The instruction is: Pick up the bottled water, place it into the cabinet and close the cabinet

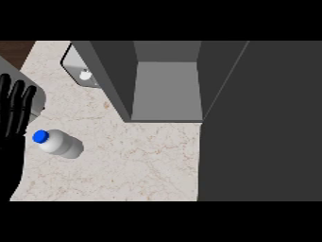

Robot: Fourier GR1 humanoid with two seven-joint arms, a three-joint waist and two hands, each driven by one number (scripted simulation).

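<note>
The bottled water [61,143], a pale bottle with a blue cap, stands on the marbled counter [135,165] at the left, cap pointing up. My left hand [3,123] rests open at the left edge, fingers straight up, just left of the bottle and apart from it. The grey cabinet [165,90] stands at the back middle with its inside showing empty. Its open door [268,123] is the large dark panel filling the right side. My right hand does not show.
A white appliance [83,68] with a knob sits at the back left beside the cabinet. A grey object [10,71] stands at the far left behind my hand. Bare counter lies between the bottle and the cabinet.
</note>
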